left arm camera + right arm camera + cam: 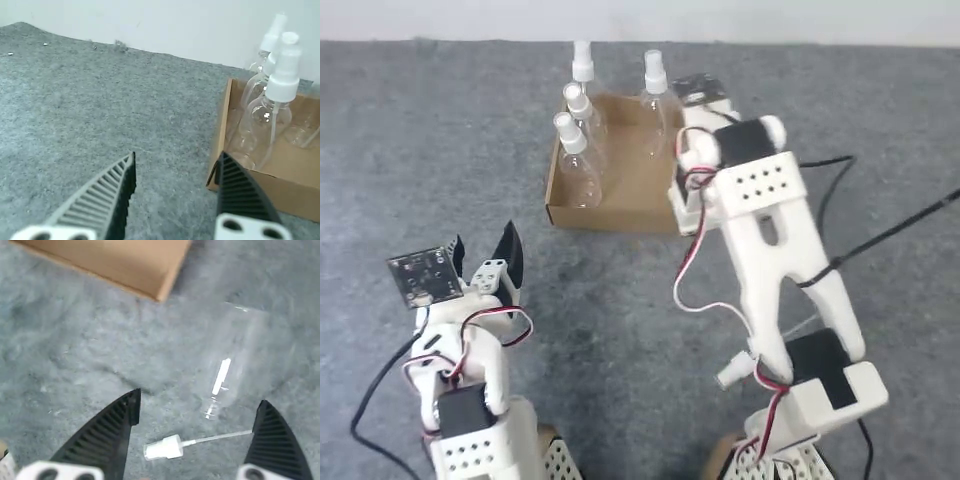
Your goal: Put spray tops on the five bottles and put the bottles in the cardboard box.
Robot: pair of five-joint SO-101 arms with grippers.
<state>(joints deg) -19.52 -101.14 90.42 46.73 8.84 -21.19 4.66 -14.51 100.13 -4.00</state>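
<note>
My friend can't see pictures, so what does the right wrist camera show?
A clear bottle with no top lies on its side on the grey mat, with a white spray top and its thin tube loose beside its mouth. The right gripper hangs open above them, and a corner of the cardboard box sits farther off.

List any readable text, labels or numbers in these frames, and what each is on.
No readable text.
cardboard box: plain walls, no print visible.
bottles in the box: clear, no labels.
loose bottle and spray top on the table: no markings.
circuit board on the left arm: marks too small to read.
</note>
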